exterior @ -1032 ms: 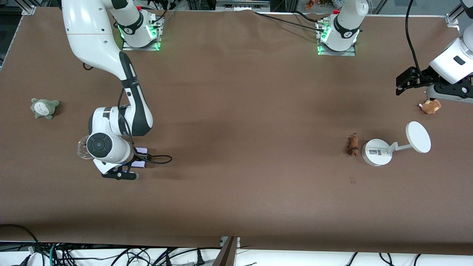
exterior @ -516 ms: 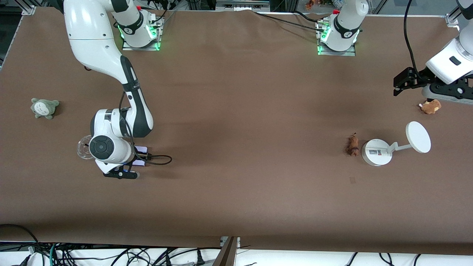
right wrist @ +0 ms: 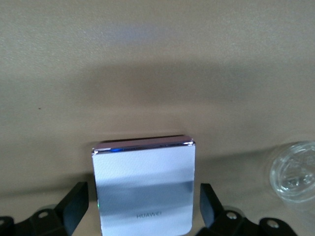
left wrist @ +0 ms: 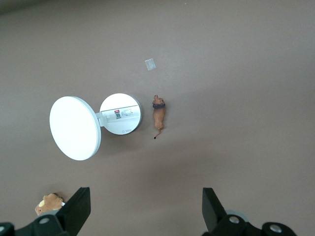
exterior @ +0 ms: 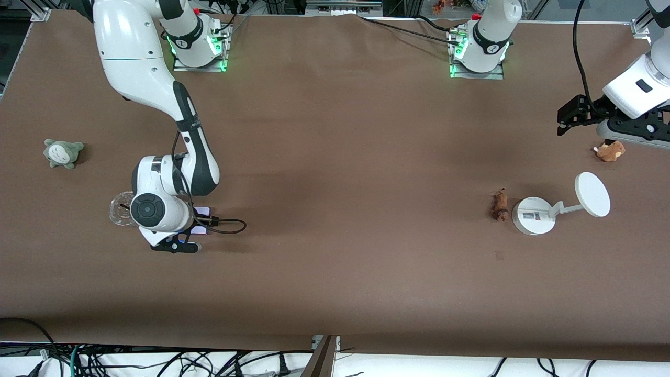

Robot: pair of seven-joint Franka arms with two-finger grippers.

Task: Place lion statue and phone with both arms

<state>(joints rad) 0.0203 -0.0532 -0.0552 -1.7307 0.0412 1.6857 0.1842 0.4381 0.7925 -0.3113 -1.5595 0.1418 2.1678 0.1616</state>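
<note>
Right gripper is low over the phone, toward the right arm's end of the table, fingers spread either side of it; drop straight down and centre on the purple edges before closing. Lion statue lies just beside the white round-based stand. Left gripper hovers near the left arm's end edge, fingers spread: approach the lion from the stand-free side.

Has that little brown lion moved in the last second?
No. The lion statue lies in the same spot, close beside the white stand, toward the left arm's end of the table.
</note>
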